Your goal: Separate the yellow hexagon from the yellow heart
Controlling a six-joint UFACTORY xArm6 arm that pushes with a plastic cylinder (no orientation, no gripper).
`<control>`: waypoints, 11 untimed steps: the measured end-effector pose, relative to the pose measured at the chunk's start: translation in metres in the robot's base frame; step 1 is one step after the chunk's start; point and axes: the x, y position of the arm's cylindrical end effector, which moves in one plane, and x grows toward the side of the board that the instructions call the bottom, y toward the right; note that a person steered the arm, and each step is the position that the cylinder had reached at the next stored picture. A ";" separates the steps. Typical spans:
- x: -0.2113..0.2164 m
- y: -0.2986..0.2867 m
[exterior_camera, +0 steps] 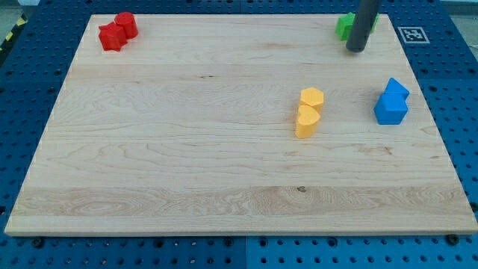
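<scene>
The yellow hexagon (312,98) sits right of the board's centre. The yellow heart (306,122) lies just below it, touching it. My tip (356,49) is at the view's top right, above and to the right of the yellow pair, well apart from them. The rod partly hides a green block (345,25) behind it.
Two red blocks (118,31) touch each other at the top left corner. Two blue blocks (392,103) touch each other near the right edge. A fiducial tag (412,33) lies off the board at top right. The wooden board (187,149) rests on a blue pegboard.
</scene>
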 end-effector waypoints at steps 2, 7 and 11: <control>0.017 -0.001; 0.095 -0.038; 0.125 -0.072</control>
